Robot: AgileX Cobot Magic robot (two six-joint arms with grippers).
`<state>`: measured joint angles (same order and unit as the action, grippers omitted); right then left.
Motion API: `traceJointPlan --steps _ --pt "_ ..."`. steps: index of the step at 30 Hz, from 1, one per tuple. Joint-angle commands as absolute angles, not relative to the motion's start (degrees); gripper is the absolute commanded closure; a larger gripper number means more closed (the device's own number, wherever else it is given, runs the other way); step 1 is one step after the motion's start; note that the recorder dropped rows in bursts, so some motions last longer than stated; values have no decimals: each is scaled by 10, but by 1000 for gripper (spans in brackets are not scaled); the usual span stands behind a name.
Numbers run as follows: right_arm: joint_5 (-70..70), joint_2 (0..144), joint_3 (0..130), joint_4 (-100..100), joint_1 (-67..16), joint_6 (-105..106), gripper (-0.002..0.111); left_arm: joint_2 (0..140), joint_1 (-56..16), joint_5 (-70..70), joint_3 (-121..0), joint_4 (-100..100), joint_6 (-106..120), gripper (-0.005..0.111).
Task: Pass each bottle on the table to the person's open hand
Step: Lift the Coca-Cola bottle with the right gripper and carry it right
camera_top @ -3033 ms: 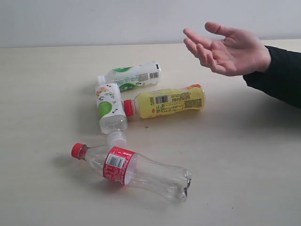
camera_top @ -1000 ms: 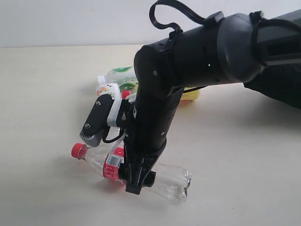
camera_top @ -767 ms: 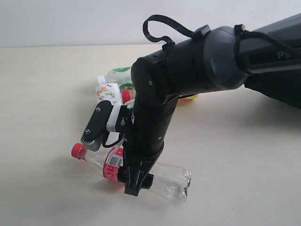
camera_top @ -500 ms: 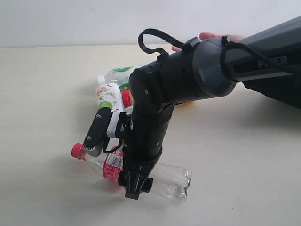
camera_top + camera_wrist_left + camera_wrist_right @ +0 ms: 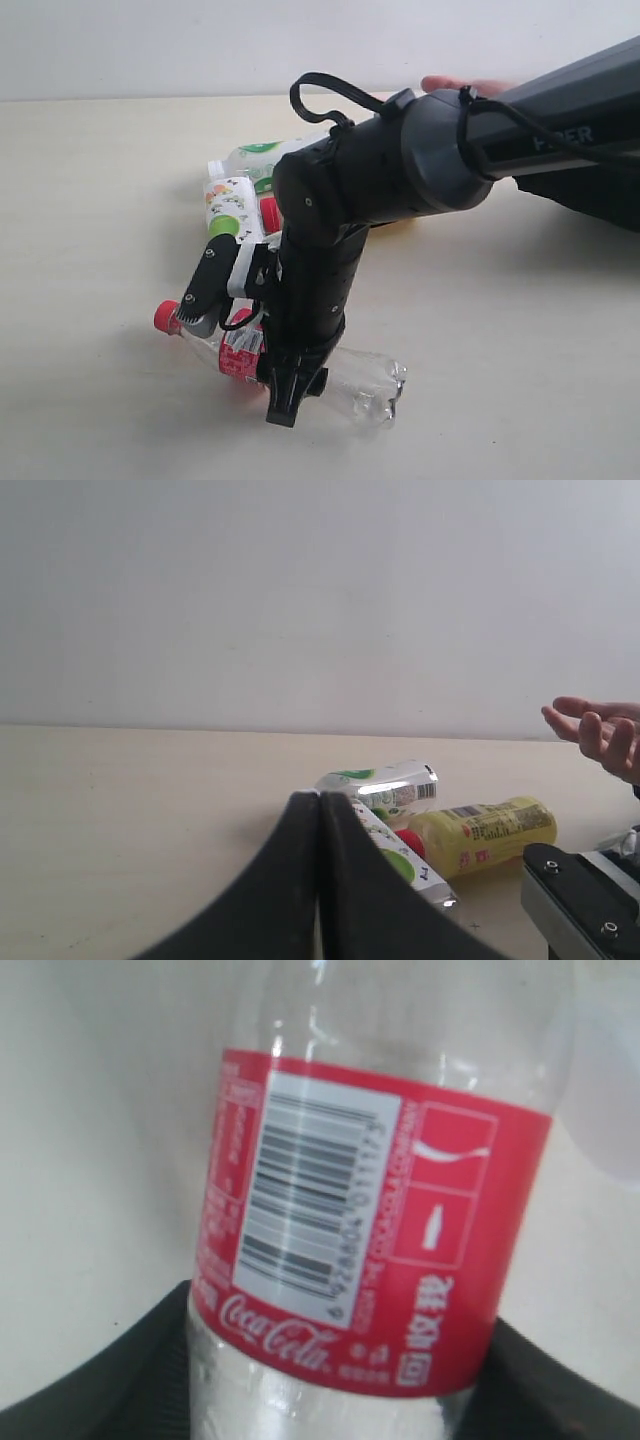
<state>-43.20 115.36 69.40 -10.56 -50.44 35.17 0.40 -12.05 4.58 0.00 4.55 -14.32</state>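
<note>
The clear bottle point(image 5: 365, 382) with the red label lies on its side on the tabletop point(image 5: 100, 200). My right gripper point(image 5: 288, 385) is clamped across that label and has not lifted it. Behind it, the yellow-labelled bottle point(image 5: 485, 832), the near white-and-green bottle point(image 5: 400, 860) and the far white-and-green bottle point(image 5: 385, 785) lie untouched. The open hand point(image 5: 600, 735) is held out beyond them. My left gripper point(image 5: 320, 880) hangs apart, fingers pressed together on nothing. I judge no bottle delivered yet, so all four remain.
</note>
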Motion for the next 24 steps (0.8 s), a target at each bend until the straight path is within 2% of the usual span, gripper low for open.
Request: traceJointPlan --steps 1,4,5,15,19,24 --pt "-455 1154 696 -105 -506 357 80 0 -119 46 0 47 -148 107" --pt "-468 1151 696 -107 -506 357 104 0 -119 46 0 47 -148 107" --pt "-472 1151 696 -107 -506 357 108 0 -119 46 0 47 -148 107" --pt "-504 1040 696 -120 -506 303 108 0 -119 46 0 47 -148 107" --pt "-629 947 708 -113 -506 172 108 0 -119 46 0 47 -148 107" --pt "-646 825 709 79 -501 -26 108 0 -119 46 0 47 -148 107"
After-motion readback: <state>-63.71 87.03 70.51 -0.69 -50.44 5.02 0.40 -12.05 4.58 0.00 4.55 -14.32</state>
